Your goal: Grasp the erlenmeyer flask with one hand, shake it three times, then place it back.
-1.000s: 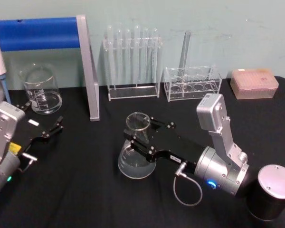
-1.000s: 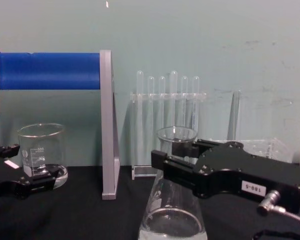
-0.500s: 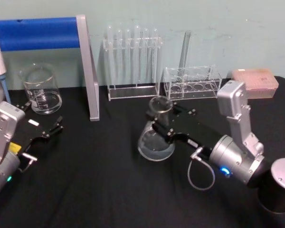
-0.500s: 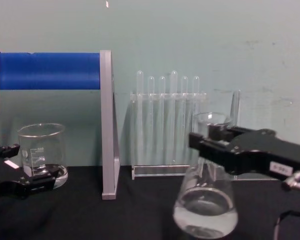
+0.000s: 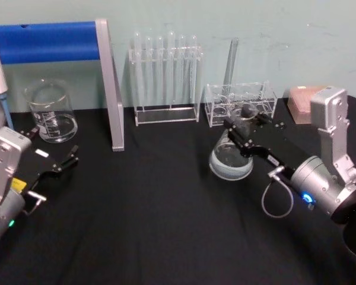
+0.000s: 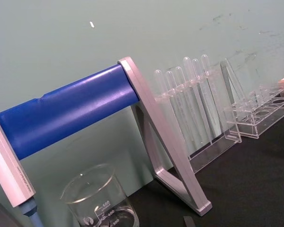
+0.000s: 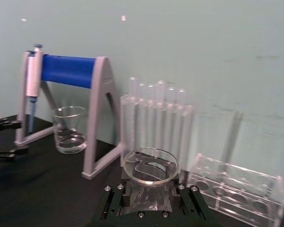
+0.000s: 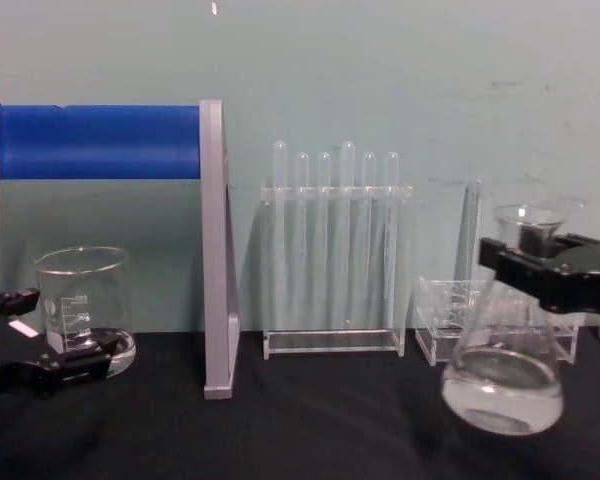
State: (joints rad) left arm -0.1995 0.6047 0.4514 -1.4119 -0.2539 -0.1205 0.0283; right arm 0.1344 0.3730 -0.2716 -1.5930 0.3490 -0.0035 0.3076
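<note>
The erlenmeyer flask (image 5: 230, 163), clear conical glass, is clamped by the hand (image 5: 247, 123).

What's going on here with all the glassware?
The robot's right hand is clamped on the neck of an erlenmeyer flask with some clear liquid in its base. It holds the flask, apparently just off the black table, in front of the low clear rack. The left hand sits open and idle at the table's left side, near the glass beaker.
</note>
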